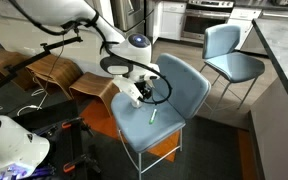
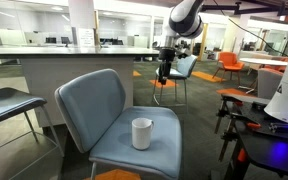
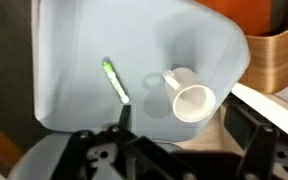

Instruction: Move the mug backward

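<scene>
The mug (image 2: 142, 133) is a small whitish cup standing upright on the blue chair seat (image 2: 164, 150). In the wrist view the mug (image 3: 189, 98) shows its open rim, with a thin green stick (image 3: 114, 80) lying to its left on the seat. My gripper (image 3: 184, 135) is open and empty, hanging well above the mug, with its dark fingers on either side of the mug in that view. In the first exterior view the gripper (image 2: 165, 70) (image 1: 147, 90) hovers over the seat, and the mug (image 1: 134, 94) is partly covered by it.
The chair's backrest (image 2: 89, 105) rises behind the seat. A second blue chair (image 1: 227, 50) stands further off. Wooden chairs (image 1: 54, 72) stand beside the seat. A counter edge (image 1: 284, 60) runs along one side.
</scene>
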`<state>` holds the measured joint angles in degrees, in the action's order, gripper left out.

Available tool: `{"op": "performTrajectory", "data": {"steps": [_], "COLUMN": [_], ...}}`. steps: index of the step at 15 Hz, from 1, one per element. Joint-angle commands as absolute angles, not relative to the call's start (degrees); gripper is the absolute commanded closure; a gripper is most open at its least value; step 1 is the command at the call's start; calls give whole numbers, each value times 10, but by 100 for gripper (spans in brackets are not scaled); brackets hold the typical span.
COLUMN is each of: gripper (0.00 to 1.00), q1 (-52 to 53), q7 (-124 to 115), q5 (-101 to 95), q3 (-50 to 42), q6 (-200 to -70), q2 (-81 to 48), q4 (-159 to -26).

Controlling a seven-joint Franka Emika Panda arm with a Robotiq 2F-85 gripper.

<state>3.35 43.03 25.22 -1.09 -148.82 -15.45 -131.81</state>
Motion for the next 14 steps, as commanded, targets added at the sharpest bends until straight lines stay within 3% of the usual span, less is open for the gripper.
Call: {"op": "performTrajectory", "data": {"steps": [1, 6, 14], "gripper": [0, 0, 0], "q1": [-30, -80, -71], "q7": [492, 523, 487], "q5": [251, 208, 108], "q3": [67, 142, 170], "q6": [-1507, -1493, -1480], "q2": [-261, -386, -496], "q4": [-1226, -1123, -1044]}}
